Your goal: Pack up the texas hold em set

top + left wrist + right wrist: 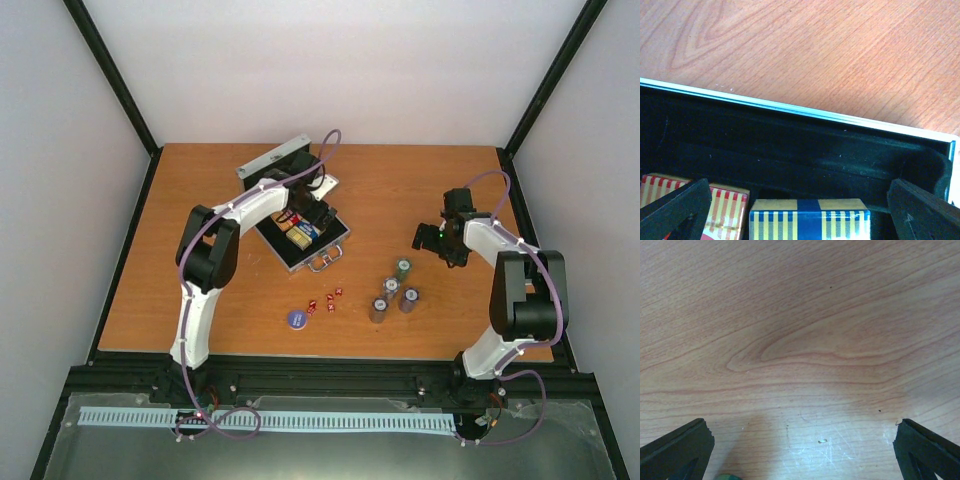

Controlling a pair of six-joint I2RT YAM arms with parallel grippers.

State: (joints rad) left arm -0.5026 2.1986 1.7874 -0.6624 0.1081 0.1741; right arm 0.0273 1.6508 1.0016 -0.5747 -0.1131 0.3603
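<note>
- Chips look like the next job: four chip stacks [395, 290] stand upright on the table [450, 170], just toward the near edge from the right gripper [801, 435], whose jaws gape wide over bare wood.
- Right arm is plainly the nearer one. The left gripper [800, 187], equally wide and empty, hovers inside the open case [790, 106], above the blue-yellow card box [810, 217].
- Red dice [325, 300] and blue disc [297, 318] lie between the arms.

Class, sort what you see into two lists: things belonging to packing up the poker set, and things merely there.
Belonging: silver case, red card box, blue-yellow card box, chip stacks, red dice, blue disc.
Merely there: wooden table, white slotted strip.
</note>
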